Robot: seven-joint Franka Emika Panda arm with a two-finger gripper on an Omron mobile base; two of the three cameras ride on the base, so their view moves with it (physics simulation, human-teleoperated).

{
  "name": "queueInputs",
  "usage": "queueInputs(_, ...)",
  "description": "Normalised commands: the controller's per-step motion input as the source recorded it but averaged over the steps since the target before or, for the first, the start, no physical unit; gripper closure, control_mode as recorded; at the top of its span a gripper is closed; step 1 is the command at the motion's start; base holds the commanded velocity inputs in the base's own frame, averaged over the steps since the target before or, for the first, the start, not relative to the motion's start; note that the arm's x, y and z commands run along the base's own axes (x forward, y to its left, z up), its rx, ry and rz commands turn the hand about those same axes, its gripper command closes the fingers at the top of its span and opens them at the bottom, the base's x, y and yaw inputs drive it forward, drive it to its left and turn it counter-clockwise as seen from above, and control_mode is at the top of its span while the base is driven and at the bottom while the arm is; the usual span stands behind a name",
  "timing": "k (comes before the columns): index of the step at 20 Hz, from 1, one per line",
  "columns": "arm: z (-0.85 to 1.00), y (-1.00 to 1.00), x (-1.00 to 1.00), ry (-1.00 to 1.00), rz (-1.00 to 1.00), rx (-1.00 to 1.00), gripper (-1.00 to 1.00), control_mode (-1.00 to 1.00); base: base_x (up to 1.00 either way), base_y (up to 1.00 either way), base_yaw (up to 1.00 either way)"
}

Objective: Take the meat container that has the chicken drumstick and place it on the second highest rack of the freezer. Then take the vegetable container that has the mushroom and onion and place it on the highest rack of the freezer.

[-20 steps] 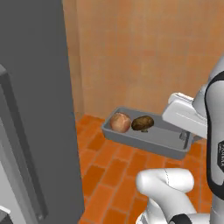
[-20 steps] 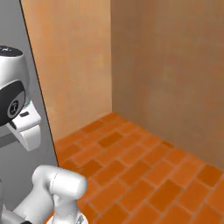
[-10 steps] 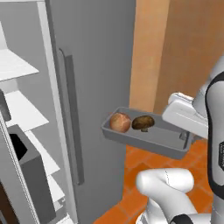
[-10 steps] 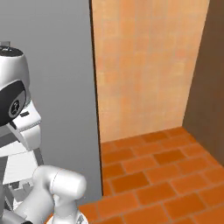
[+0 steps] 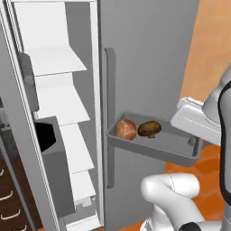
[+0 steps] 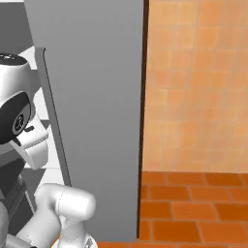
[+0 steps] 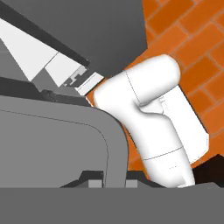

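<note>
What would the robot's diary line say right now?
held: grey tray | inside: onion, mushroom | jaws: shut on tray rim | freezer: open, white shelves showing | tray: outside freezer

Apart from a small round logo on the robot hand's black side panel, no legible text, labels, brand marks, numbers or signs appear on any surface in the three views.

Light is even and flat, with no visible lamp, glare or bright reflection. The freezer [image 5: 149, 67] door reads as uniform mid grey, its white shelves [image 5: 58, 61] shaded softly toward the back. The orange wall [image 6: 198, 82] looks bright and slightly washed out. Edges are soft and a little blurred, with blocky pixelation. The hand view is darkest, its grey container [image 7: 57, 131] rim in shade. Straight lines stay straight near the borders.
</note>
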Motion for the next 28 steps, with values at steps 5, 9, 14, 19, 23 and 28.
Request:
queueInputs(5, 0.00, 0.00, 0.00, 0.00, 0.00, 0.00, 1.00, 1.00, 0.76, -0.01, 0.29)
queueInputs(9, 0.00, 0.00, 0.00, 0.00, 0.00, 0.00, 1.00, 1.00, 0.53, 0.05, 0.34)
queueInputs(14, 0.00, 0.00, 0.00, 0.00, 0.00, 0.00, 1.00, 1.00, 0.00, 0.17, 0.40)
queueInputs(19, 0.00, 0.00, 0.00, 0.00, 0.00, 0.00, 1.00, 1.00, 0.00, 0.10, 0.31)
queueInputs(23, 0.00, 0.00, 0.00, 0.00, 0.00, 0.00, 1.00, 1.00, 0.01, 0.35, 0.01)
queueInputs(28, 0.00, 0.00, 0.00, 0.00, 0.00, 0.00, 1.00, 1.00, 0.00, 0.55, -0.07)
